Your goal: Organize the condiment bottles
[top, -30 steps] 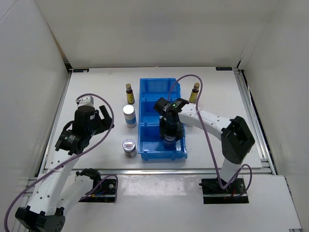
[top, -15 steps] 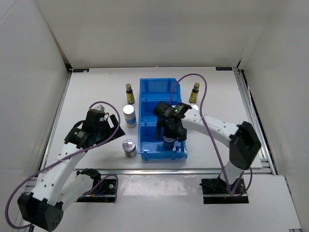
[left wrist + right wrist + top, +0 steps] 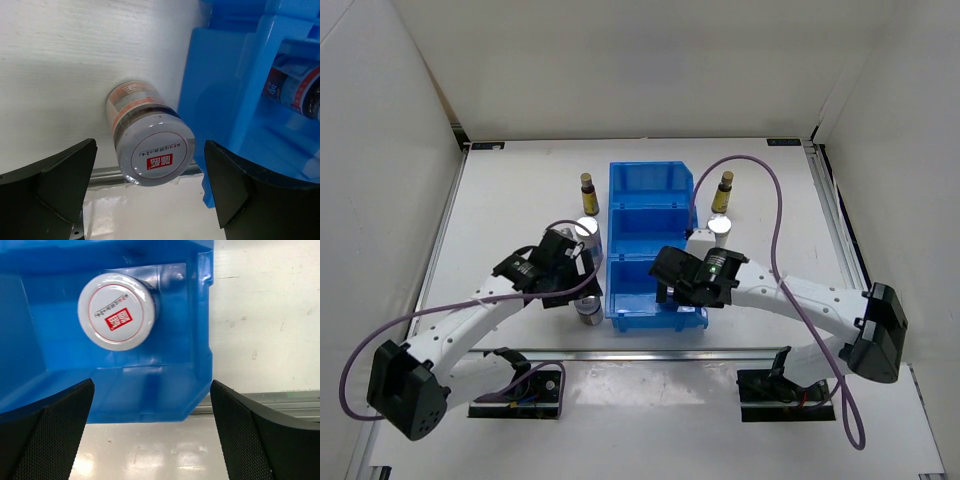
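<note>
Holds left fingers wide over a grey jar on the tabletop, just left of the blue bin at its near corner. Holds right fingers wide too, over a second grey jar inside the bin's nearest compartment.

Two brown bottles, two white-blue cylinders, two grey jars, one blue bin.

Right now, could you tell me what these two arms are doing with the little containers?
It's a sorting job into a blue bin. The left gripper hovers open over a grey jar on the table beside the bin. The right gripper hangs open over a second jar standing in the bin's near compartment. Two brown bottles and two white cylinders stand outside.
</note>
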